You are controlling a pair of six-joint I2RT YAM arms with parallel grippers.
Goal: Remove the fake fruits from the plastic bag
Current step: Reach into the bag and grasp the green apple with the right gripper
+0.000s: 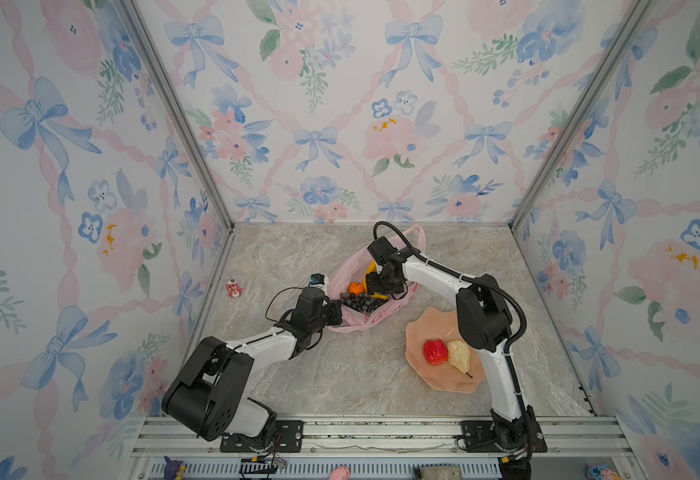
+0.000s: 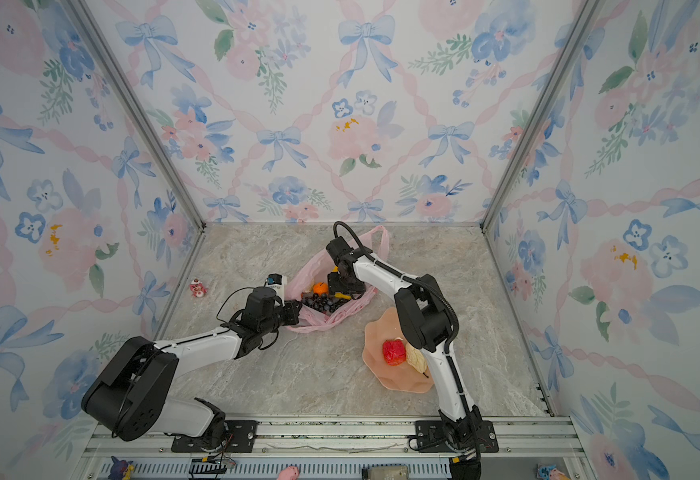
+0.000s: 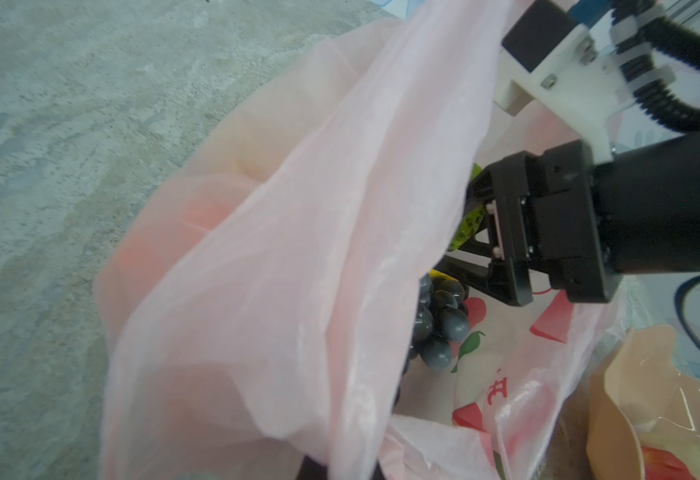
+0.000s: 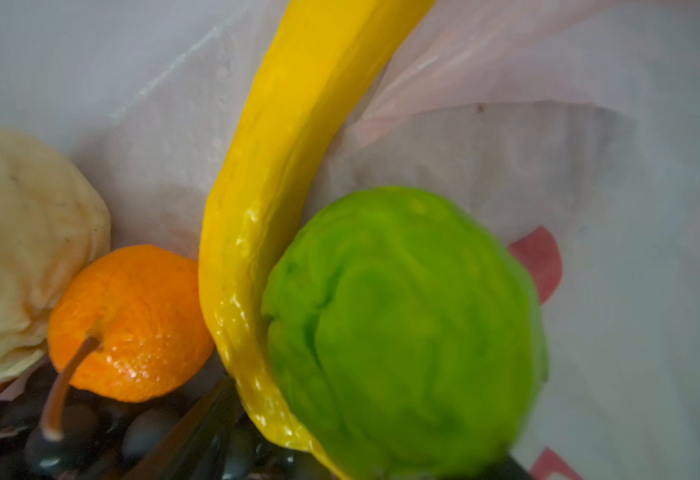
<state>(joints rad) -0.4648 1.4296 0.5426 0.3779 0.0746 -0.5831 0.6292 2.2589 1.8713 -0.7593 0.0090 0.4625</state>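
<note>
The pink plastic bag (image 1: 342,270) (image 3: 298,249) lies open at the back middle of the table. My left gripper (image 1: 335,311) (image 2: 294,311) is shut on its near rim, and the film hides the jaws in the left wrist view. My right gripper (image 1: 381,286) (image 4: 352,457) reaches inside, open, with the green fruit (image 4: 402,332) between its fingers. Beside that fruit lie the yellow banana (image 4: 281,166), an orange (image 1: 355,287) (image 4: 132,324), a pale pear (image 4: 19,249) and dark grapes (image 1: 358,302) (image 3: 439,324). A red fruit (image 1: 435,351) and a pear (image 1: 459,355) rest on the plate.
The peach scalloped plate (image 1: 427,328) sits front right of the bag, partly under the right arm. A tiny red-and-white figurine (image 1: 233,287) stands near the left wall. Flowered walls close three sides, and a metal rail (image 1: 381,432) runs along the front.
</note>
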